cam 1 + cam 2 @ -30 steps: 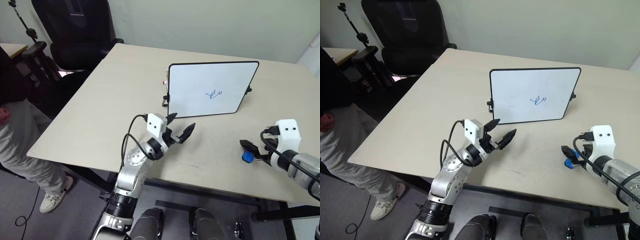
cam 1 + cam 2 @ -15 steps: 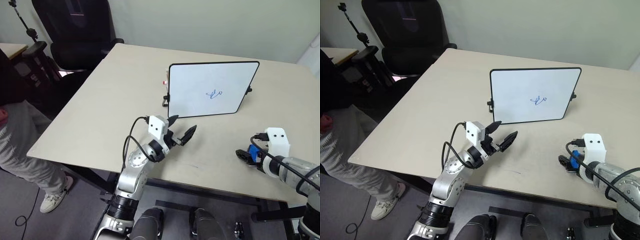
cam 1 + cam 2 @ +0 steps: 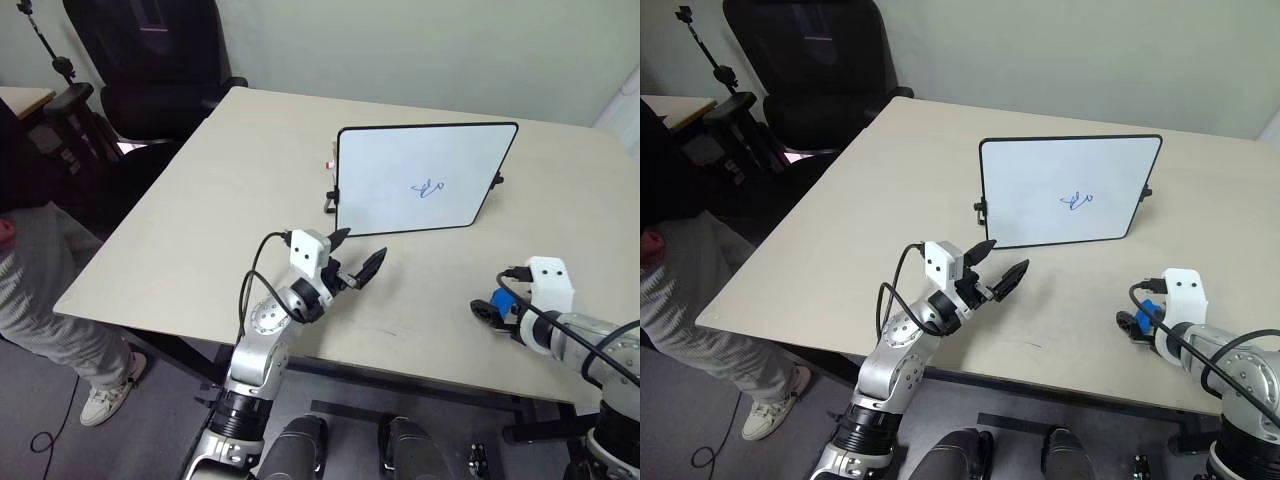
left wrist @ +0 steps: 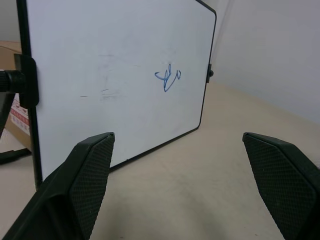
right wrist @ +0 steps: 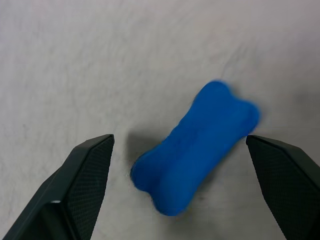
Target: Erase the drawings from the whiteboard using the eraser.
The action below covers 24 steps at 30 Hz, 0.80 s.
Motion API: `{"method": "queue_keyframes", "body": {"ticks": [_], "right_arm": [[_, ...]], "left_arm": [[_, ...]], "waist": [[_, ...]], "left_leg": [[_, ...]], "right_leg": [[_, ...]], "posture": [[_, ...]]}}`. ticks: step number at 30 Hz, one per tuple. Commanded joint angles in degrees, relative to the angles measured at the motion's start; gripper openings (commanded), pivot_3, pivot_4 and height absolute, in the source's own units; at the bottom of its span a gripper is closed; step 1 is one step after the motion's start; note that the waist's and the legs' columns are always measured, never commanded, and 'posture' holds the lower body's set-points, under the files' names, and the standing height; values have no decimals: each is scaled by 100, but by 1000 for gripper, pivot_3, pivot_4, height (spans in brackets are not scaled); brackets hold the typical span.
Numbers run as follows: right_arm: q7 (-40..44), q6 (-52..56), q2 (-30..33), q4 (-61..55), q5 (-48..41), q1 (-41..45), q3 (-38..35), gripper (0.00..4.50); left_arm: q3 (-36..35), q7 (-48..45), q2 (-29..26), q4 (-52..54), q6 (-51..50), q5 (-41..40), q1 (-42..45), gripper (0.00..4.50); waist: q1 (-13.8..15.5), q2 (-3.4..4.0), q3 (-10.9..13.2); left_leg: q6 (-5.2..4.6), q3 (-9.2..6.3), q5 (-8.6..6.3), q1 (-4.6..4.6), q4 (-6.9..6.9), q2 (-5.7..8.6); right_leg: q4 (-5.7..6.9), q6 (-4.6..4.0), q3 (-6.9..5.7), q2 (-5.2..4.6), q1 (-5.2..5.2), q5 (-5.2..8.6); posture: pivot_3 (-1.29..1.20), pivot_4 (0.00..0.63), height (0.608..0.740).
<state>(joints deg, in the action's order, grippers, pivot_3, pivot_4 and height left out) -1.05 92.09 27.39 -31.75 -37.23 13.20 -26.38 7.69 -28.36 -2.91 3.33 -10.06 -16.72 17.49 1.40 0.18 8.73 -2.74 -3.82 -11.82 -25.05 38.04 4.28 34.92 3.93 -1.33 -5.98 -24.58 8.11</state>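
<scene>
The table (image 3: 200, 200) carries the upright whiteboard (image 3: 400, 190), its far foot partly hidden, the drawings (image 3: 428, 187) right of centre. The left gripper (image 3: 352, 258) hovers spread wide before it. The right gripper (image 5: 180, 190), gaping, straddles the eraser (image 5: 195, 155) lying on the tabletop.

In the head views the eraser (image 3: 499, 300) is mostly hidden behind the right end effector (image 3: 490, 308); a small box (image 4: 20, 116) behind the whiteboard (image 4: 115, 75) stays half hidden.

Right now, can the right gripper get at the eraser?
Probably yes. The right gripper is open, and the eraser lies on the table between its fingers, nothing in between.
</scene>
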Motion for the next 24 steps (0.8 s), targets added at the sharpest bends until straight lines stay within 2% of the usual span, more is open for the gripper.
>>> {"method": "queue_keyframes", "body": {"ticks": [1,4,7,15,22,24], "right_arm": [[-32,41,-70,-69,100,16,106,4493],[1,41,-84,-100,158,28,147,4493],[43,41,-78,-92,213,16,146,3908],[153,41,-14,-134,201,-37,131,1246],[321,41,102,-207,205,21,138,1246],[415,41,152,-264,173,65,176,923]], "left_arm": [[0,-2,44,200,57,-58,45,4500],[-4,-6,32,202,47,-58,55,4500],[1,-9,23,197,40,-55,64,4500],[25,3,6,253,23,-52,29,4500],[41,7,18,270,25,-54,14,4500],[38,5,17,267,23,-57,24,4500]], "waist": [[0,0,0],[0,0,0],[0,0,0],[-1,0,0],[-1,0,0],[-1,0,0]], "left_leg": [[0,0,0,1,0,0],[0,0,0,1,0,0],[1,0,1,3,0,0],[2,0,-1,5,-1,0],[3,0,-1,5,-1,0],[3,0,-2,4,-1,0]], "right_leg": [[-1,0,0,0,1,0],[-1,-1,0,0,2,-1],[1,-3,0,0,2,-2],[1,-3,0,0,1,-2],[0,-3,0,1,1,-2],[0,-3,0,1,1,-2]], "posture": [[0,150,740],[0,150,740],[0,150,740],[0,150,740],[0,150,740],[0,150,740]]}}
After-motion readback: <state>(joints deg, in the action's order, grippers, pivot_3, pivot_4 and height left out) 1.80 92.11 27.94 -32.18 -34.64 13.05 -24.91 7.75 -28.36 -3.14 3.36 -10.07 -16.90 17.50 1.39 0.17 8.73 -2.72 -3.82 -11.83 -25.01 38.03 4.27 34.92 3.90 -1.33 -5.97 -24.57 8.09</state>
